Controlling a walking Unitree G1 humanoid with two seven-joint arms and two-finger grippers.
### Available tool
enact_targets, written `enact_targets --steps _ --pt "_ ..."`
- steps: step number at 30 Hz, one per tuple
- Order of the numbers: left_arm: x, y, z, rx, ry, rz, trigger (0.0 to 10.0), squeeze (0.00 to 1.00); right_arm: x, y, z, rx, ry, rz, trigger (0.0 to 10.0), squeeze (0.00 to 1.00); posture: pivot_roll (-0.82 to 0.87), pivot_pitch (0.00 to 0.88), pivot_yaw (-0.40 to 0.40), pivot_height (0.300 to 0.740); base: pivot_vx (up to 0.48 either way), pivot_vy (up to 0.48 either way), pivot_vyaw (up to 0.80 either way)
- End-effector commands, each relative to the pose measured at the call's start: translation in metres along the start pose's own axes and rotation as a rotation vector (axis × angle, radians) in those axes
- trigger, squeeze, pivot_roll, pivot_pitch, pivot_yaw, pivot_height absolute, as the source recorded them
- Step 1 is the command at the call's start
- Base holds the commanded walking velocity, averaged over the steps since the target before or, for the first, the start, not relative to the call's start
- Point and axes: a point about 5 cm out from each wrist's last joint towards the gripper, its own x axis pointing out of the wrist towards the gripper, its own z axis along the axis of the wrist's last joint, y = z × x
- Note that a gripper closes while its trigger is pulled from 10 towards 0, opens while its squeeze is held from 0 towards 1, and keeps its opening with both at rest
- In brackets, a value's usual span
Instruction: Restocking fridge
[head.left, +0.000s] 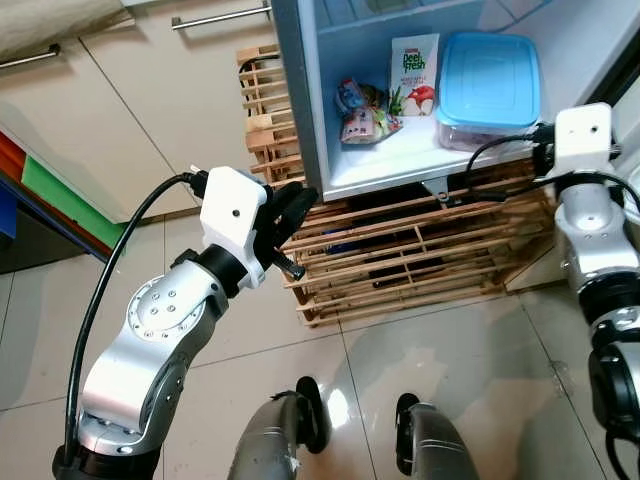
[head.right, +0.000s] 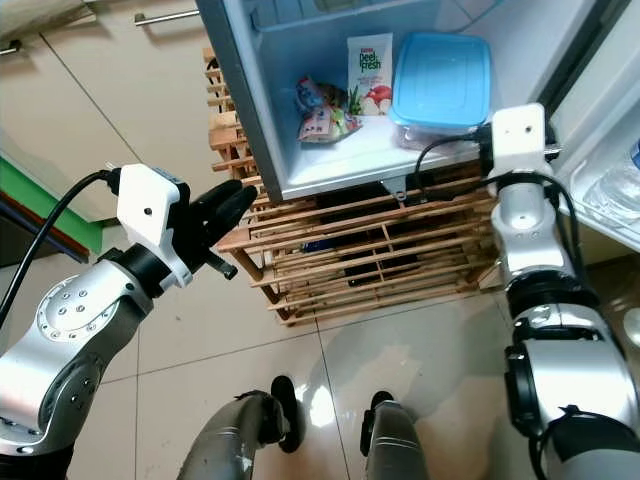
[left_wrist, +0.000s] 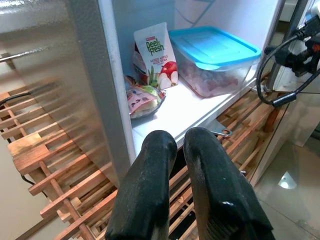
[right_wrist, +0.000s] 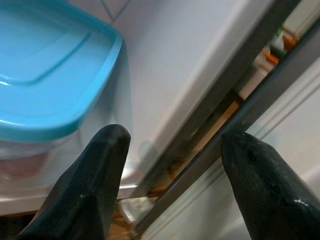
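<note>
Head views: small open fridge (head.left: 300, 120) with grey side wall, resting on a slatted wooden crate (head.left: 420, 260). On its white bottom shelf (head.left: 400, 160): clear plastic tub with blue lid (head.left: 488, 85) at right, white upright juice pouch printed with apples (head.left: 414, 72) beside it, crumpled colourful snack packets (head.left: 360, 112) at left. Left gripper (head.left: 290, 215) raised before the crate, just outside the fridge wall. Right gripper (head.right: 490, 140) just right of the tub, not touching it.

Left wrist view: black fingers (left_wrist: 145, 195) pressed together, holding nothing, aimed at the shelf edge.

Right wrist view: black fingers (right_wrist: 90, 185) spread wide apart, empty, the blue lid just beside one.
</note>
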Motion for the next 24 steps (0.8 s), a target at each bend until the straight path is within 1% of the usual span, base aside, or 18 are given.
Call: enact_targets --steps 1,3,4,7,8,9,10,11,12,15,17,21,22,23,24 --pt "-0.003 0.001 0.001 -0.001 0.004 0.007 10.0 0.0 0.001 -0.003 0.002 -0.033 -0.017 -0.018 10.0 0.0 0.09 0.301 0.114 0.74 0.0 0.0 0.0" --pt "-0.004 0.001 0.001 -0.001 0.005 0.009 10.0 0.0 0.005 -0.009 0.007 -0.092 -0.045 -0.049 10.0 0.0 0.09 0.304 0.112 0.74 0.0 0.0 0.0" --pt "-0.004 0.001 0.001 -0.001 0.005 0.01 10.0 0.0 0.005 -0.01 0.008 -0.096 -0.05 -0.056 10.0 0.0 0.09 0.304 0.112 0.74 0.0 0.0 0.0" --pt "-0.004 0.001 0.001 -0.002 0.006 0.011 10.0 0.0 0.008 -0.013 0.016 -0.146 -0.094 -0.068 10.0 0.0 0.09 0.308 0.111 0.74 0.0 0.0 0.0" --pt "-0.004 0.001 0.001 -0.002 0.006 0.011 10.0 0.0 0.008 -0.013 0.016 -0.146 -0.094 -0.068 10.0 0.0 0.09 0.308 0.111 0.74 0.0 0.0 0.0" --pt "-0.004 0.001 0.001 -0.002 0.006 0.012 10.0 0.0 0.008 -0.013 0.02 -0.172 -0.119 -0.077 10.0 0.0 0.09 0.309 0.112 0.74 0.0 0.0 0.0" --pt "-0.004 0.001 0.001 -0.004 0.006 0.012 10.0 0.0 0.009 -0.013 0.027 -0.23 -0.171 -0.091 10.0 0.0 0.09 0.313 0.111 0.74 0.0 0.0 0.0" --pt "-0.004 0.001 0.001 -0.004 0.006 0.012 10.0 0.0 0.009 -0.013 0.027 -0.23 -0.171 -0.091 10.0 0.0 0.09 0.313 0.111 0.74 0.0 0.0 0.0" --pt "-0.004 0.0 0.001 -0.006 0.006 0.012 10.0 0.0 0.009 -0.013 0.029 -0.265 -0.194 -0.094 10.0 0.0 0.09 0.315 0.11 0.74 0.0 0.0 0.0" --pt "-0.003 0.0 0.0 -0.009 0.006 0.011 10.0 0.0 0.01 -0.013 0.029 -0.277 -0.197 -0.103 10.0 0.0 0.09 0.315 0.109 0.74 0.0 0.0 0.0" --pt "-0.003 0.0 0.0 -0.011 0.006 0.014 10.0 0.0 0.01 -0.018 0.029 -0.313 -0.2 -0.13 10.0 0.0 0.09 0.317 0.104 0.74 0.0 0.0 0.0" --pt "-0.003 0.0 0.0 -0.012 0.006 0.019 10.0 0.0 0.01 -0.021 0.029 -0.308 -0.201 -0.152 10.0 0.0 0.09 0.316 0.101 0.74 0.0 0.0 0.0" --pt "-0.003 0.0 -0.001 -0.012 0.006 0.02 10.0 0.0 0.01 -0.021 0.028 -0.247 -0.185 -0.147 10.0 0.0 0.09 0.314 0.098 0.74 0.0 0.0 0.0" --pt "-0.003 0.0 -0.001 -0.009 0.007 0.022 10.0 0.0 0.01 -0.02 0.028 -0.148 -0.175 -0.138 10.0 0.0 0.09 0.309 0.092 0.74 0.0 0.0 0.0" --pt "-0.003 0.0 -0.001 -0.009 0.007 0.022 10.0 0.0 0.01 -0.02 0.028 -0.148 -0.175 -0.138 10.0 0.0 0.09 0.309 0.092 0.74 0.0 0.0 0.0"
